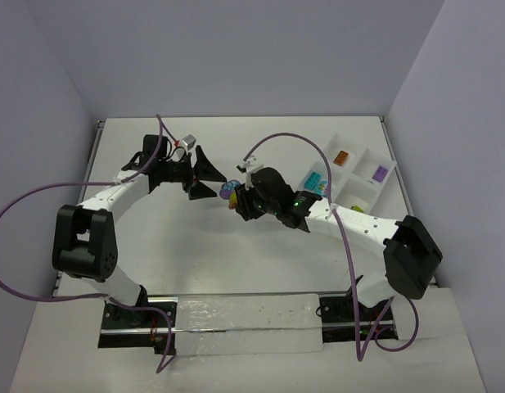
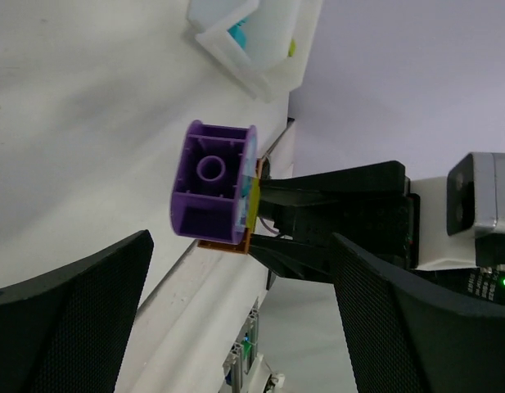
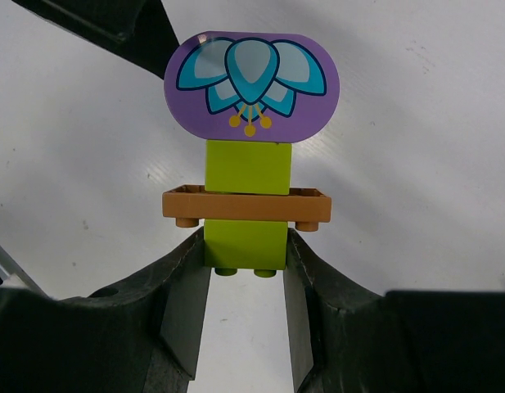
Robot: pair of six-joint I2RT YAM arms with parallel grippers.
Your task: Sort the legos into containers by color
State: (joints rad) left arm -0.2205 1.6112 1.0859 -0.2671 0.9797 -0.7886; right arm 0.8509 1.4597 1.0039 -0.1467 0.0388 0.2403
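The right claw [image 3: 245, 254] clamps the clump [image 3: 247, 205] by its lime end, seemingly offering its purple brick [image 2: 211, 176] to the wide-spread left claw [image 1: 209, 174].

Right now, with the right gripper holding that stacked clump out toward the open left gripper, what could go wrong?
1. The right gripper clamps only the bottom lime brick. Tugging the purple piece at the far end could lever the whole stack out of its jaws.
2. The open left gripper might close over the orange plate too, splitting the stack at the wrong joint.
3. A freed brick could drop onto the table.
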